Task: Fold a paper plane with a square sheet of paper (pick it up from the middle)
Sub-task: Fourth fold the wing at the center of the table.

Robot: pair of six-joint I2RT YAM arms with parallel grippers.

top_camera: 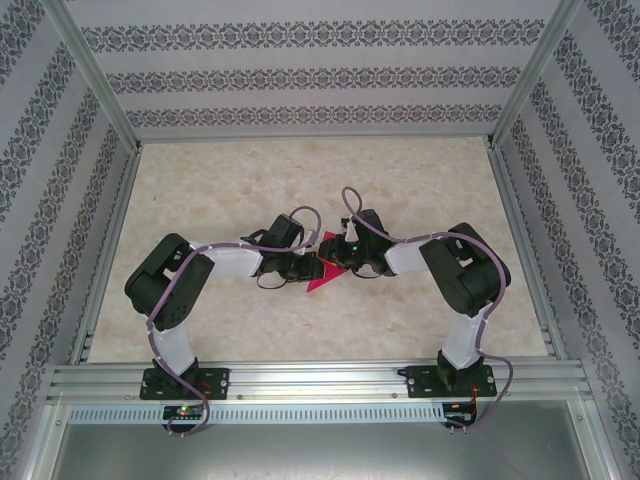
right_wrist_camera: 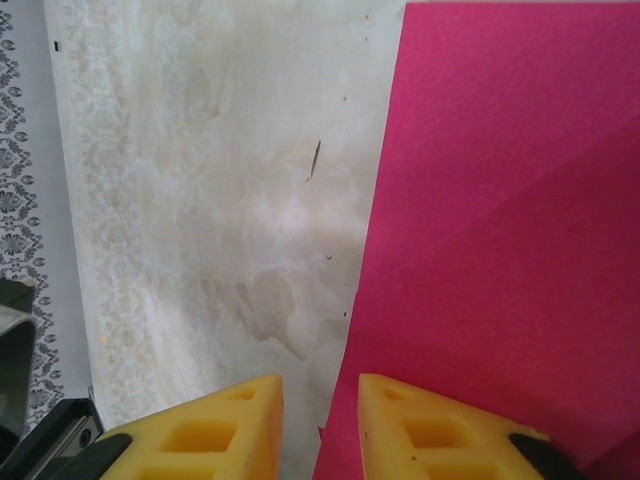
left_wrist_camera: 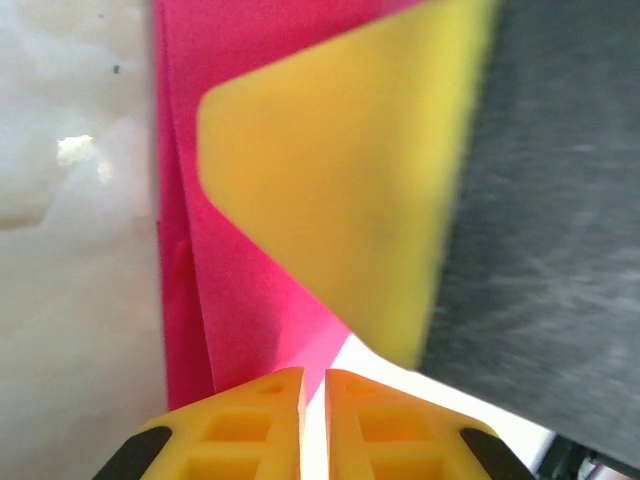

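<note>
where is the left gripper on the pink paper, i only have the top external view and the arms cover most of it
observer: On the left wrist view the left gripper has its jaws almost together right at a tapering edge of the pink paper, which is folded into overlapping layers there. I can't tell whether it pinches the paper.
operator: and the right one, is it gripping
observer: On the right wrist view the right gripper has its jaws apart, straddling the paper's straight edge: one finger is over pink, the other over bare table.
</note>
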